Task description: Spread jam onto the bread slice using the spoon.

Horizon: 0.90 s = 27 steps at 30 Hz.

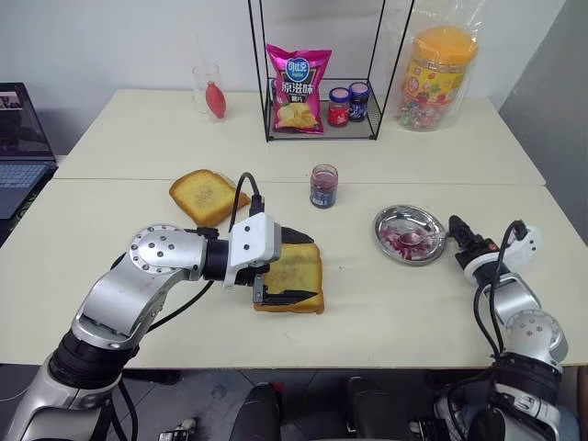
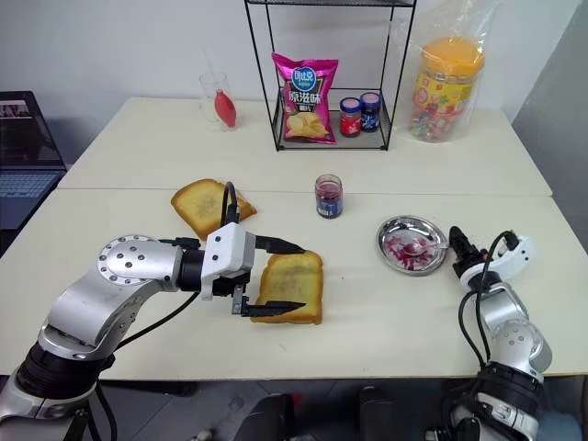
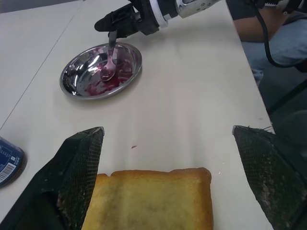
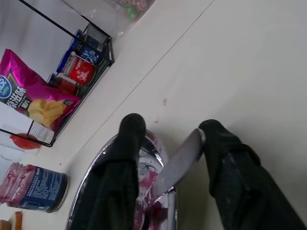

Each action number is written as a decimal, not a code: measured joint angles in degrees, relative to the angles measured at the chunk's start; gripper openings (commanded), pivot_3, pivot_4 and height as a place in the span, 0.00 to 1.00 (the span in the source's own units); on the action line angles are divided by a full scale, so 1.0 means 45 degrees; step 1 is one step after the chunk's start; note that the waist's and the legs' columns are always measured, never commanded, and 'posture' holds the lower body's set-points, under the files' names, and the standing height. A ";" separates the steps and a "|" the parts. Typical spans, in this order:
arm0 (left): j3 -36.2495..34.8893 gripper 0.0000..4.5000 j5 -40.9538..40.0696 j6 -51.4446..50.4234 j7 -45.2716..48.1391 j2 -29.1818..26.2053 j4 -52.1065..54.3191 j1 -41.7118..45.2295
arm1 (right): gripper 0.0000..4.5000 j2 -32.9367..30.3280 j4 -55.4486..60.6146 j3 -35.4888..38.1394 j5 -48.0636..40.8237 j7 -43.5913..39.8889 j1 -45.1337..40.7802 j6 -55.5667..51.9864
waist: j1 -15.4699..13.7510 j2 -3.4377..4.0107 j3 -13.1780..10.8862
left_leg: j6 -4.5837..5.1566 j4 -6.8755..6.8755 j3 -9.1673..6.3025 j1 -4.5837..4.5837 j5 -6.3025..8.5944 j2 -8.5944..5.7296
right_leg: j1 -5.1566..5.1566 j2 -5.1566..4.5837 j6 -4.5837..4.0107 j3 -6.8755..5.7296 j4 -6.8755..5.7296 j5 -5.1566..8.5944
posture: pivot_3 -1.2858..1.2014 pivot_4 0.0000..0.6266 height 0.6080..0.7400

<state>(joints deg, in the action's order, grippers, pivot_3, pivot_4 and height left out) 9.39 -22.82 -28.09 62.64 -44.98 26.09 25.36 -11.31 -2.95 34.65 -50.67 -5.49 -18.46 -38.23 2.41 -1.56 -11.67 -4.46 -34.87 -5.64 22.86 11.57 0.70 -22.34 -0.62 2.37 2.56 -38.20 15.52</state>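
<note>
The bread slice (image 1: 296,271) lies flat at the table's middle, and my open left gripper (image 1: 312,268) straddles it, one finger at its far edge and one at its near edge. The jam jar (image 1: 323,186) stands upright just behind it, lid off. The spoon (image 3: 106,72) rests in the jam-smeared steel dish (image 1: 409,234), its handle (image 4: 177,163) pointing out over the right rim. My right gripper (image 4: 170,125) sits level at that rim. The handle lies between its fingers, touching one finger (image 4: 213,136), with a gap to the other.
A second toast slice (image 1: 207,195) lies to the back left. At the back stand a wire rack (image 1: 317,119) with a chips bag and three small jars, a candy jar (image 1: 439,78) and a glass (image 1: 209,92). A laptop (image 1: 20,147) sits far left.
</note>
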 measured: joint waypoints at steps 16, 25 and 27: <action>-0.0644 1.00 -0.0065 -0.0172 -0.0477 0.0054 -0.0514 -0.0382 | 0.00 -0.0296 0.1349 -0.0159 -0.1034 0.0396 0.0292 -0.0379 | 0.0000 0.0045 -0.0007 | 0.0000 0.0000 -0.0002 0.0007 0.0000 0.0003 | -0.0007 0.0002 0.0000 0.0001 -0.0001 0.0000 | 0.52 0.24 1.00; -0.3262 1.00 -0.1452 -0.1588 -0.2337 0.0552 -0.0564 -0.1034 | 0.00 -0.1551 0.4125 -0.1105 -0.3080 0.1236 -0.2288 -0.1615 | 0.0163 0.0096 -0.0038 | 0.0001 -0.0013 -0.0004 -0.0002 -0.0001 0.0008 | -0.0026 0.0010 -0.0008 0.0003 -0.0065 0.0006 | 0.52 0.24 1.00; -0.3399 1.00 -0.1467 -0.1723 -0.2413 0.0520 -0.0820 -0.0983 | 0.00 -0.1552 0.3487 -0.1735 -0.3003 0.1235 -0.3545 -0.1665 | 0.0209 0.0100 -0.0040 | 0.0005 -0.0019 0.0030 -0.0005 -0.0004 0.0006 | -0.0056 0.0013 -0.0011 0.0035 -0.0103 0.0007 | 0.52 0.24 1.00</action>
<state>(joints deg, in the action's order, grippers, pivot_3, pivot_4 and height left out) -5.91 -29.43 -35.84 51.78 -42.64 22.40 20.93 -18.29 12.74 26.84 -64.18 0.07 -34.41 -45.72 3.35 -1.11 -11.84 -4.44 -34.95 -5.51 22.84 11.55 0.72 -22.60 -0.57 2.32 2.72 -38.67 15.55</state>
